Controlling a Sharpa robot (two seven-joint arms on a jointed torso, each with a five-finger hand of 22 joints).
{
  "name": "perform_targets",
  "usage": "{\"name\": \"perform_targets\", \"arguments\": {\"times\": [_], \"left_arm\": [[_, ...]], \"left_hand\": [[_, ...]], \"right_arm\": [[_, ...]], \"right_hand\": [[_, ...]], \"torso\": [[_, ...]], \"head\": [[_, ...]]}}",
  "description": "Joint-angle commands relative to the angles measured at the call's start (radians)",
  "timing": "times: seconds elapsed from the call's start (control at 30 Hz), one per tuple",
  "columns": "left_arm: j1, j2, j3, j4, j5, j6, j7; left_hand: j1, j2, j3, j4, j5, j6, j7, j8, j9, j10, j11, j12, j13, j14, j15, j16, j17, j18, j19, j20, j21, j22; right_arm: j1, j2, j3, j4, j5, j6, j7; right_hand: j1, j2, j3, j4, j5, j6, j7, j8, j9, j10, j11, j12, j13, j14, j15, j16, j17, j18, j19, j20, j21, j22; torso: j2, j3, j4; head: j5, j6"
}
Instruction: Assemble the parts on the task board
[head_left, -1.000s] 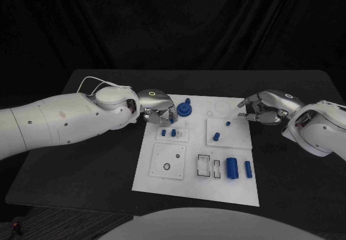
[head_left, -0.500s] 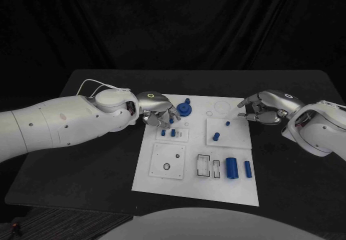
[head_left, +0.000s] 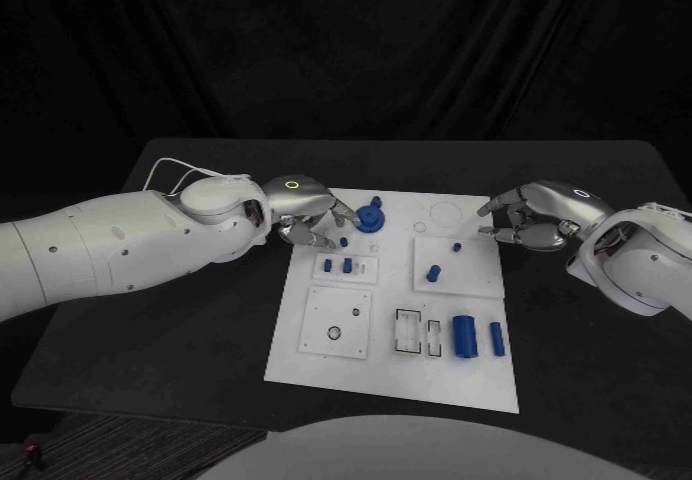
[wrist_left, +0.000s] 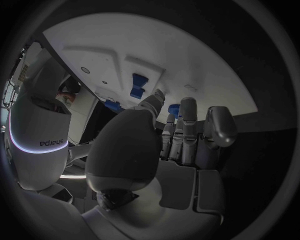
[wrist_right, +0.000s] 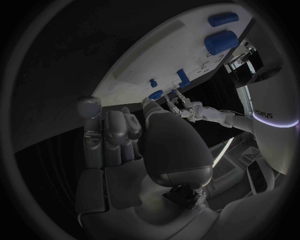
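Observation:
The white task board (head_left: 378, 371) lies mid-table. My left hand (head_left: 309, 213) hovers over the board's far left corner, fingers curled down beside a blue gear (head_left: 372, 218). A small blue piece (head_left: 343, 241) sits just under the fingertips (head_left: 323, 236); whether it is held is unclear. In the left wrist view a blue bit (wrist_left: 174, 109) shows between the thumb and fingers of that hand (wrist_left: 169, 145). Two blue pegs (head_left: 336, 266) stand on a small plate below. My right hand (head_left: 531, 216) stays at the board's right edge, fingers curled in, holding nothing.
Two short blue pegs (head_left: 456, 246) (head_left: 433, 270) stand on the right square plate. A thick blue cylinder (head_left: 464, 335) and a thinner one (head_left: 496, 338) lie near the front right, beside rectangular slots (head_left: 410, 330). A plate with a round hole (head_left: 335, 332) sits front left.
My left hand has drawn back slightly from the small peg plate toward the board's far left corner. The right hand has not moved.

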Motion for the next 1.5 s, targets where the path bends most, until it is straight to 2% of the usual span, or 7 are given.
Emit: {"name": "perform_targets", "arguments": {"times": [0.03, 0.2, 0.43, 0.6, 0.93, 1.13, 1.5], "left_arm": [[0.002, -0.019, 0.001, 0.006, 0.001, -0.149, 0.034], [0.028, -0.071, 0.001, 0.014, 0.101, -0.178, 0.113], [0.055, -0.155, 0.001, 0.032, 0.369, -0.163, 0.384], [0.062, -0.194, 0.001, 0.039, 0.689, 0.015, 0.515], [0.030, -0.177, 0.000, 0.065, 1.206, 0.278, 0.635], [0.001, -0.169, 0.000, 0.068, 1.392, 0.376, 0.642], [-0.018, -0.177, 0.000, 0.082, 1.528, 0.436, 0.639]], "left_hand": [[-0.001, 0.010, -0.007, 0.004, -0.003, 0.001, -0.004, 0.007, 0.000, -0.011, -0.002, 0.007, 0.005, 0.003, -0.003, 0.002, -0.003, 0.007, 0.004, 0.002, 0.002, 0.143], [-0.015, -0.009, -0.052, 0.064, -0.007, 0.039, -0.005, 0.022, 0.005, -0.063, -0.013, 0.052, 0.045, -0.056, -0.007, -0.045, -0.066, 0.020, -0.042, -0.003, -0.076, 0.124], [-0.289, -0.164, -0.479, 0.141, 0.000, 0.075, -0.009, 0.028, 0.005, -0.117, -0.011, 0.106, 0.093, -0.150, 0.010, -0.088, -0.078, 0.047, -0.179, 0.011, -0.280, 0.076], [-0.309, -0.182, -0.503, 0.159, 0.003, 0.083, 0.033, 0.019, 0.001, -0.278, 0.024, 0.055, 0.077, -0.523, 0.121, -0.391, -0.195, 0.037, -0.598, 0.061, -0.728, -0.061], [-0.271, -0.070, -0.402, 0.142, -0.001, -0.007, -0.011, -0.005, -0.043, -0.525, -0.036, -0.061, -0.037, -0.846, 0.092, -0.824, -0.420, 0.037, -0.925, 0.062, -1.065, -0.297], [-0.261, 0.077, -0.316, 0.136, -0.004, -0.129, -0.011, -0.009, -0.087, -0.665, -0.039, -0.100, -0.117, -0.985, 0.103, -0.982, -0.526, 0.048, -1.025, 0.086, -1.066, -0.427], [-0.261, 0.195, -0.366, 0.131, 0.051, -0.358, -0.026, -0.026, -0.169, -0.810, -0.087, -0.105, -0.204, -1.125, 0.090, -1.063, -0.620, 0.088, -1.208, 0.086, -1.079, -0.807]], "right_arm": [[0.007, -0.012, 0.001, 0.020, -0.010, -0.047, 0.011], [0.059, -0.031, 0.001, 0.058, -0.035, -0.050, -0.001], [0.143, -0.060, 0.001, 0.117, -0.099, -0.029, -0.047], [0.177, -0.053, 0.001, 0.136, -0.189, 0.073, -0.120], [0.138, -0.010, 0.001, 0.123, -0.337, 0.173, -0.117], [0.110, 0.004, 0.001, 0.116, -0.362, 0.194, -0.100], [0.089, 0.018, 0.001, 0.114, -0.370, 0.195, -0.080]], "right_hand": [[0.016, 0.000, 0.007, -0.001, 0.003, 0.011, 0.002, 0.005, -0.002, -0.029, 0.000, -0.046, -0.039, -0.006, 0.001, -0.009, -0.008, 0.019, -0.008, 0.002, -0.010, -0.003], [0.049, -0.020, 0.035, 0.001, 0.004, 0.053, 0.001, 0.016, -0.007, -0.207, 0.009, -0.439, -0.373, 0.011, 0.004, 0.008, 0.007, 0.014, 0.016, 0.002, 0.014, 0.011], [0.071, -0.070, 0.059, 0.019, -0.036, 0.054, 0.010, -0.005, -0.023, -0.223, 0.024, -0.703, -0.605, 0.001, 0.018, -0.032, -0.029, 0.015, 0.015, 0.013, -0.022, 0.010], [0.085, -0.102, 0.035, -0.010, -0.097, 0.044, 0.001, -0.020, -0.029, -0.344, 0.068, -0.872, -0.746, -0.050, 0.052, -0.123, -0.110, 0.028, -0.032, 0.042, -0.155, -0.031], [0.159, -0.126, 0.061, -0.056, 0.031, 0.042, -0.047, -0.033, -0.012, -0.499, 0.087, -0.901, -0.811, -0.113, 0.043, -0.174, -0.158, 0.046, -0.082, 0.042, -0.275, -0.062], [0.149, -0.126, 0.071, -0.067, 0.051, 0.060, -0.040, -0.031, -0.002, -0.447, 0.083, -0.870, -0.827, -0.081, 0.039, -0.130, -0.129, 0.034, -0.039, 0.036, -0.191, -0.023], [0.113, -0.129, 0.069, -0.062, -0.001, 0.078, -0.023, -0.037, 0.000, -0.380, 0.076, -0.871, -0.870, -0.050, 0.048, -0.100, -0.113, 0.024, -0.005, 0.041, -0.132, 0.007]], "torso": [[0.000, 0.0001, 0.0004], [0.001, -0.0010, 0.0003], [0.004, -0.0026, -0.0018], [0.007, -0.0040, -0.0001], [0.016, -0.0167, 0.0129], [0.019, -0.0254, 0.0240], [0.020, -0.0501, 0.0359]], "head": [[-0.006, 0.000], [-0.013, 0.000], [-0.022, 0.000], [-0.029, 0.000], [-0.067, 0.000], [-0.079, 0.000], [-0.098, 0.000]]}}
